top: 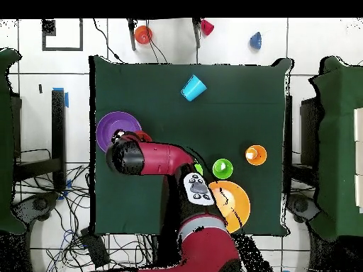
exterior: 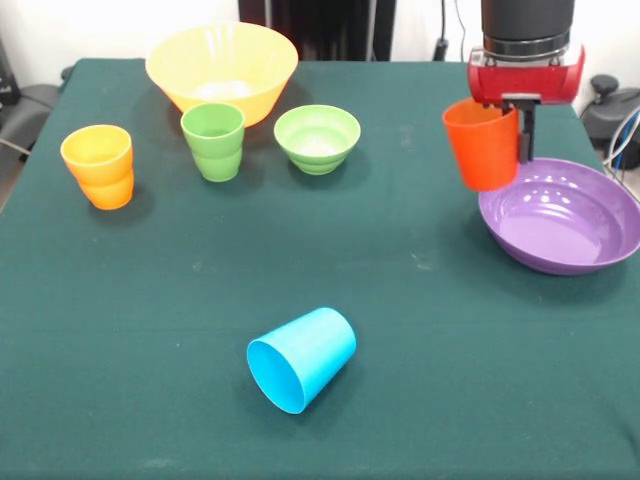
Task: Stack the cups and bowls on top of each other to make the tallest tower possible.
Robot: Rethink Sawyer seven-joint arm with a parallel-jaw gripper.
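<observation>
My gripper (exterior: 509,133) is shut on the rim of an orange cup (exterior: 481,147), which hangs upright just above the left rim of the wide purple bowl (exterior: 563,218). A light blue cup (exterior: 302,358) lies on its side near the table's front. At the back stand a large yellow bowl (exterior: 222,68), a green cup (exterior: 213,141), a light green bowl (exterior: 317,138) and a yellow-orange cup (exterior: 98,166). In the overhead view my arm (top: 152,157) covers the gripper, beside the purple bowl (top: 111,127); the light blue cup (top: 193,88) lies apart.
The table carries a dark green cloth (exterior: 420,330). In the overhead view, an orange bowl (top: 143,34), a magenta cup (top: 207,27) and a blue bowl (top: 255,40) lie on the floor beyond the table's front edge. Cables trail at the sides.
</observation>
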